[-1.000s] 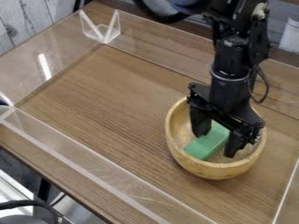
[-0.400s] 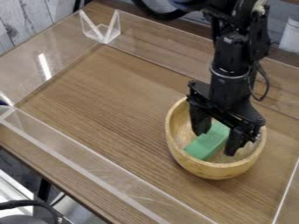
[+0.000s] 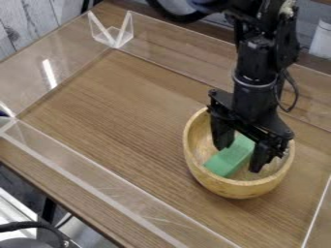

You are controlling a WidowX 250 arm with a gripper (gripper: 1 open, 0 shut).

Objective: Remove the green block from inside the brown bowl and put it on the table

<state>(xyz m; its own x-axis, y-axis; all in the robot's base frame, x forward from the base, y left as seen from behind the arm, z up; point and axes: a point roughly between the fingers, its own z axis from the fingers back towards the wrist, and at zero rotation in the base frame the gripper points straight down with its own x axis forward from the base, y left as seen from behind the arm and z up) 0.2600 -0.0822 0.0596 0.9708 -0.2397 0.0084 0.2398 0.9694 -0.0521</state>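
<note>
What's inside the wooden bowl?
A green block lies in the brown bowl, with the open gripper lowered around it. The fingers hide the block's far end and some of the bowl's bottom.

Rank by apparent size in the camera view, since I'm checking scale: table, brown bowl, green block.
1. table
2. brown bowl
3. green block, partly hidden by the pincer
</note>
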